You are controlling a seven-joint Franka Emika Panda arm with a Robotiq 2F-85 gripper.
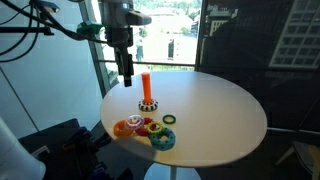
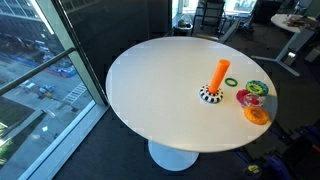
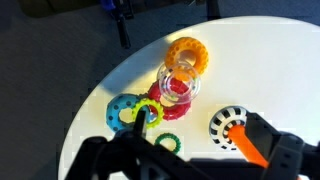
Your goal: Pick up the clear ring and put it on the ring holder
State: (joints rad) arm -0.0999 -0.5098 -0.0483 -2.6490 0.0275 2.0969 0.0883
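Observation:
In the wrist view the clear ring [image 3: 180, 84] lies on top of a red ring [image 3: 172, 108], between an orange ring [image 3: 188, 54] and a blue toothed ring [image 3: 124, 110]. The ring holder [image 3: 229, 123] is an orange peg on a black-and-white-edged base. It stands beside the rings and shows in both exterior views [image 1: 146, 90] [image 2: 219, 78]. My gripper [image 1: 126, 72] hangs in the air above the table, to one side of the holder and apart from everything. Its dark fingers [image 3: 190, 168] are spread wide and empty at the bottom of the wrist view.
A yellow-green ring [image 3: 148, 116] and a small green ring [image 3: 168, 146] lie near the pile. The round white table [image 1: 215, 115] stands by tall windows. The rings cluster near one table edge [image 1: 148, 130] [image 2: 254, 100]. Dark equipment sits below the table.

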